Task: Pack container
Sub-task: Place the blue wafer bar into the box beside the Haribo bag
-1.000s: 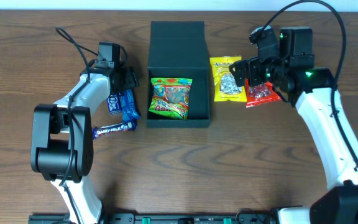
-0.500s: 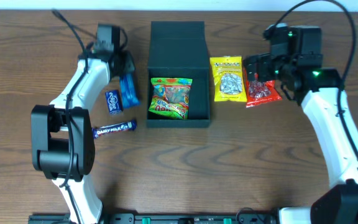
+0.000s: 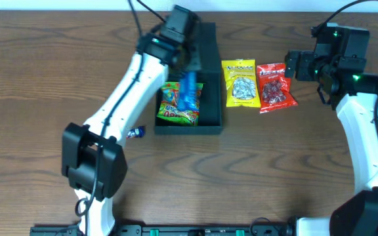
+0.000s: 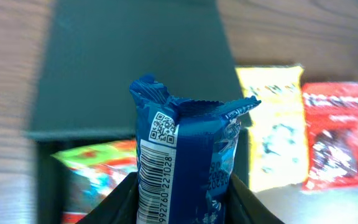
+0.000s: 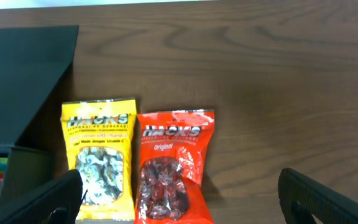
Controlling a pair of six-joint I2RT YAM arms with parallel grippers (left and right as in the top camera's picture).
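My left gripper (image 3: 188,65), jaws clamped on the blue packet (image 3: 189,93), has swung over the container (image 3: 212,122); right gripper (image 3: 298,65) jaws wide open, empty.

I've got a brown wooden table (image 3: 274,170) with the container (image 3: 189,127) on it, lid laid open toward the far edge. Just right of the container a yellow packet (image 3: 240,83) and a red packet (image 3: 275,86) lie side by side. Off the container's near-left corner I can make out part of a small bar (image 3: 135,132).
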